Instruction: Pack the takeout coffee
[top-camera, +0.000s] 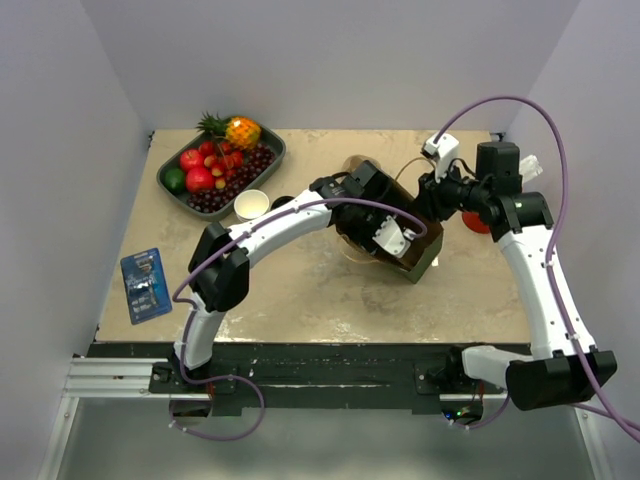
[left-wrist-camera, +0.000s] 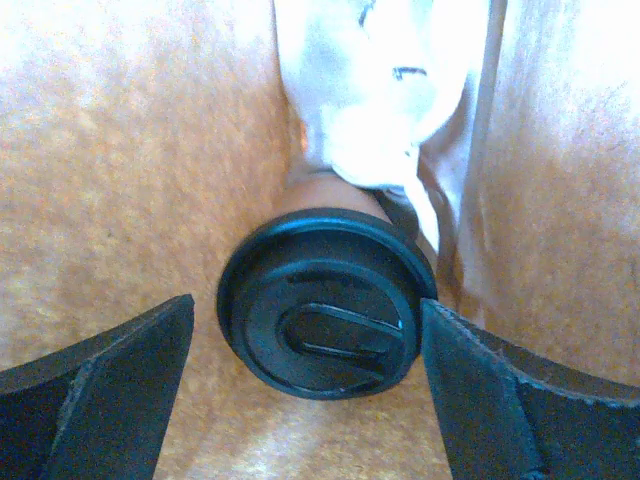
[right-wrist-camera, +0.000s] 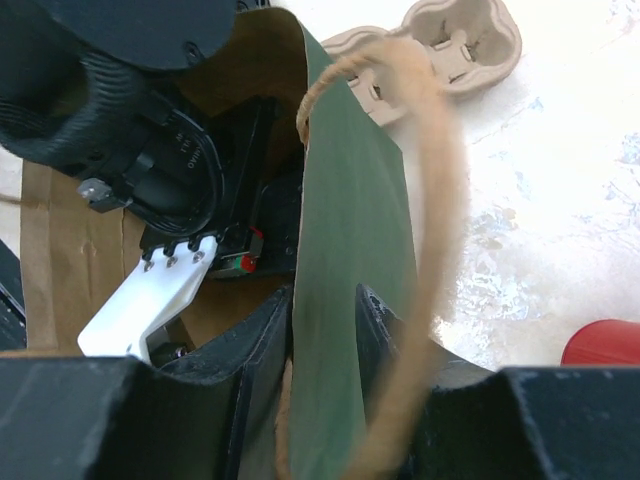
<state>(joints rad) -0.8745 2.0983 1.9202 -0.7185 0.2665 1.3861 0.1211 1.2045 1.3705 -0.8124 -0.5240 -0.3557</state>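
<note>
takeout coffee cup (left-wrist-camera: 325, 315), one, black-lidded, sits inside the one paper bag (right-wrist-camera: 350, 180), between the parted jaws of the left gripper (left-wrist-camera: 307, 303); right gripper (right-wrist-camera: 322, 300) straddles the bag wall, grip cannot be told; one unlidded cup (top-camera: 252, 204) on the table (top-camera: 330, 290).

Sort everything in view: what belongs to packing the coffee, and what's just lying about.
Belongs to the job:
- lidded coffee cup, already inside the paper bag
- open paper cup, no lid on it, on the table
- pulp carrier, probably

Just lying about:
- fruit tray
- blue packet
- red cup
</note>
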